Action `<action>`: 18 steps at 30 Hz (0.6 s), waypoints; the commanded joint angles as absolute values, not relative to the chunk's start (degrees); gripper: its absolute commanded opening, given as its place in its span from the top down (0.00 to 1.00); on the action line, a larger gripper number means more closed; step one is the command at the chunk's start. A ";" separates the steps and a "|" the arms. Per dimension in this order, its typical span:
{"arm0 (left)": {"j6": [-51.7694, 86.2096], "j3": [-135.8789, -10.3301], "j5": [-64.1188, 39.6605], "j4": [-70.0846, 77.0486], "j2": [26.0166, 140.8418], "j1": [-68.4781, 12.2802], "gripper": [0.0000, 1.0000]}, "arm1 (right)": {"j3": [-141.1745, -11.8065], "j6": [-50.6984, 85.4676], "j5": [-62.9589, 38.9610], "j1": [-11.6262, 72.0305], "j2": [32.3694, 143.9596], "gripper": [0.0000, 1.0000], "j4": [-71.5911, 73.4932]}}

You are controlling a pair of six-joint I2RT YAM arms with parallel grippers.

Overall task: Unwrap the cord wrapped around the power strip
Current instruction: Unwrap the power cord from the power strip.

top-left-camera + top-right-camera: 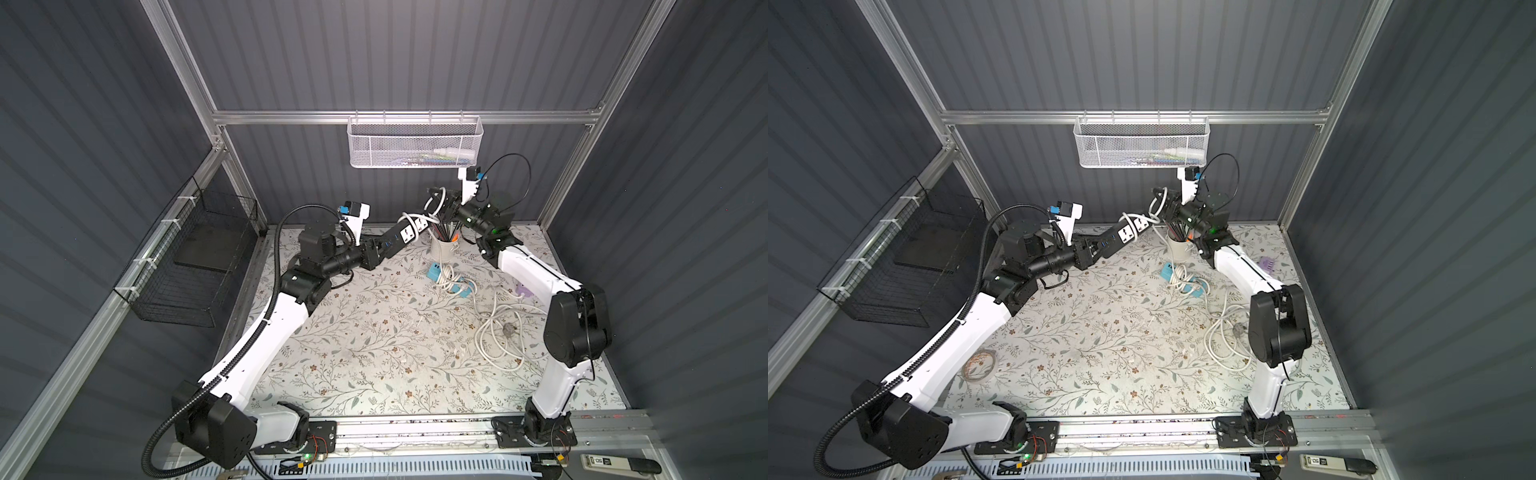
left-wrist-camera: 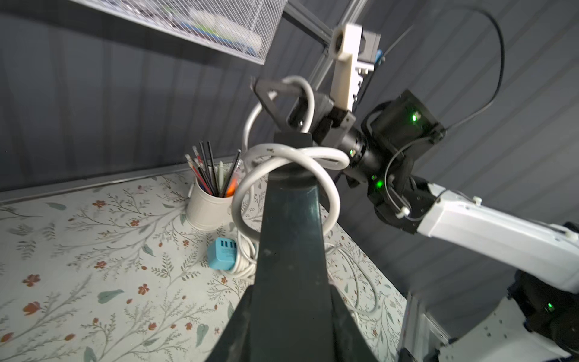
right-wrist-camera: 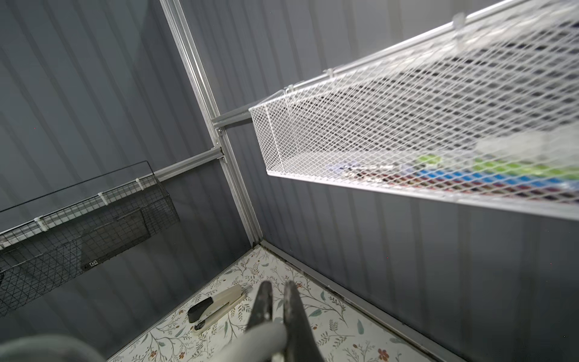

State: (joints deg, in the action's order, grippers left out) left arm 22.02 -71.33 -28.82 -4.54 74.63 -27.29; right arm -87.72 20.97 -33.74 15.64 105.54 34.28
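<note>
The left gripper [image 1: 385, 245] is closed firmly on one end of the black power strip [image 1: 405, 233] and holds it in the air, tilted upward, above the back edge of the table [image 1: 353, 353], about the middle of that edge. At the free end of the strip the white cord [image 1: 415, 217] goes around the body in what looks like two loose turns, and the left wrist view shows these turns crossing each other near the tip. Further right, the right gripper [image 1: 436, 194] is raised near the middle of the back edge, just under the white mesh basket [image 1: 415, 143]. Its jaws are closed on a bend of the same cord, and the right wrist view shows the cord pinched between the fingers [image 3: 264, 301]. Below it a cup of pens [image 1: 444, 249] stands on the table, and next to the cup lies a blue adapter [image 1: 435, 272] with its own cable. Near the right edge a long white cable lies in free coils, and it seems to be the part already taken off. I judge the task to be mostly done: only the last turns at the tip are left to slip over the end.
</note>
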 commanded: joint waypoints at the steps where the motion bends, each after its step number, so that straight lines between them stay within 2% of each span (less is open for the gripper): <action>1: 20.62 -69.59 -33.32 -6.37 75.32 -28.69 1.00 | -90.87 21.11 -36.47 13.89 102.07 1.00 31.58; 4: 20.54 -68.75 -35.32 -4.92 75.36 -30.05 1.00 | -90.47 21.55 -36.82 12.37 101.33 1.00 31.22; 8: 18.34 -69.91 -31.86 -8.54 76.22 -30.83 1.00 | -90.00 23.47 -38.02 10.19 99.17 1.00 31.07; 13: 16.33 -70.06 -21.78 -10.52 77.25 -30.84 1.00 | -88.74 22.82 -38.37 8.40 93.11 1.00 23.14; 18: 15.29 -71.72 -10.48 -8.10 77.52 -30.76 1.00 | -81.94 17.49 -32.70 7.40 83.22 1.00 7.72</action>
State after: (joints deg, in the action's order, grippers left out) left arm 17.72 -68.97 -19.09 -8.99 77.32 -30.72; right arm -84.23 20.62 -36.45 8.05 88.31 16.80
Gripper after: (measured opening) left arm 0.329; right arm 0.073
